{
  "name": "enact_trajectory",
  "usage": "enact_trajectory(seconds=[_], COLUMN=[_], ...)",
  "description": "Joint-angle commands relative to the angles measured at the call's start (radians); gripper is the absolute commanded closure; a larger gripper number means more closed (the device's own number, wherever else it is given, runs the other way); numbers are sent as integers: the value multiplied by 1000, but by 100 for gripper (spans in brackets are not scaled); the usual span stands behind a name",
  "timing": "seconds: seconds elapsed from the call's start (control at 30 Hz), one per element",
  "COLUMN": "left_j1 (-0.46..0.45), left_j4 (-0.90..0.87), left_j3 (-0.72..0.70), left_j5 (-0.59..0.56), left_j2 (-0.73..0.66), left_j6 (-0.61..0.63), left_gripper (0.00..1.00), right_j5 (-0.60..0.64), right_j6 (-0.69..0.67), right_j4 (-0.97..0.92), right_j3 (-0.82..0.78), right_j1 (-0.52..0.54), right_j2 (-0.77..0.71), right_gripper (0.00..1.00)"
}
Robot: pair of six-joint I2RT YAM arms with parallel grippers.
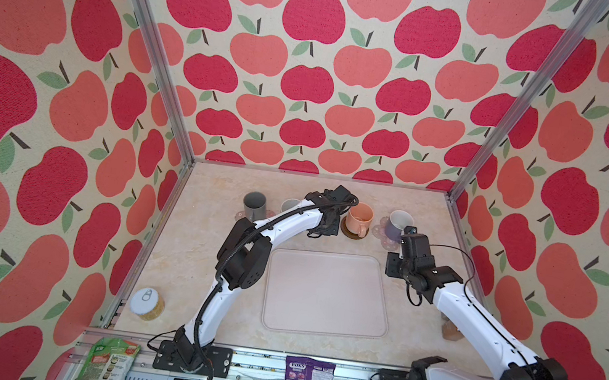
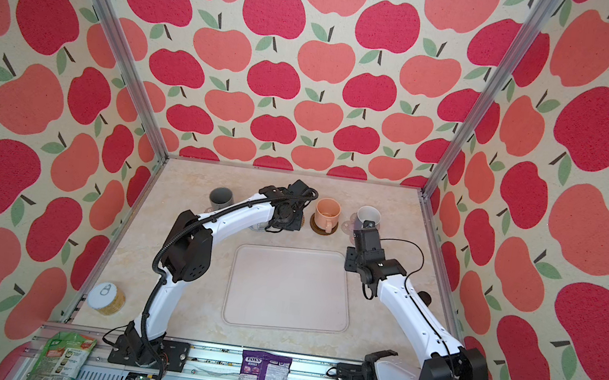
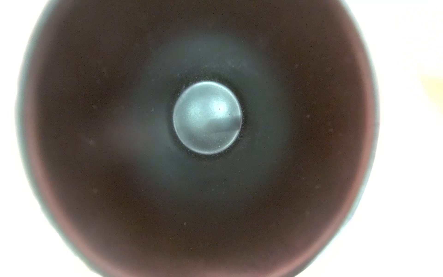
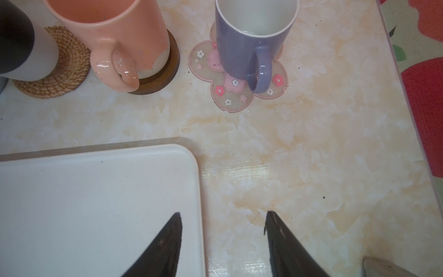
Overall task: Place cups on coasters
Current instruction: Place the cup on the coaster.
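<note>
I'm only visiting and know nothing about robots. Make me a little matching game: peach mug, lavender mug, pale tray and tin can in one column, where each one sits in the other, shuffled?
Things
1. peach mug
2. lavender mug
3. pale tray
4. tin can

Places
A. by the near left corner of the table
B. on a pink flower-shaped coaster
C. middle of the table, nothing on it
D. on the dark brown round coaster

Pairs: 1-D, 2-B, 3-C, 4-A
</note>
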Motion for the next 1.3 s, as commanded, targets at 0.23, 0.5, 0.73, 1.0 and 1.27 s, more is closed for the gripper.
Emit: enact_trajectory(seconds=[0.23,0.5,0.73,1.0,1.27], left_j1=[14,15,15,6,-3], left_j4=[-22,-14,-10,-11,-28], left_j3=[121,123,104,102,106], left_j5=[-68,-61,-43,-21,-12], left_j2=[59,73,75,83,89], left_j6=[-53,-66,-88,-113,-130], left_gripper=[100,100,100,100,100], right_j5=[-10,-20,-19,-20,-20], right_j6=[-27,-28,-26,-25,-22], right_j4=[6,12,13,13,16], right_j3=[-7,-16,-28,-39,-47], right_j1=[-9,-11,-11,-14,-15], right_j2=[-12,-12,-20,-30,-37], right_gripper=[41,41,41,41,41])
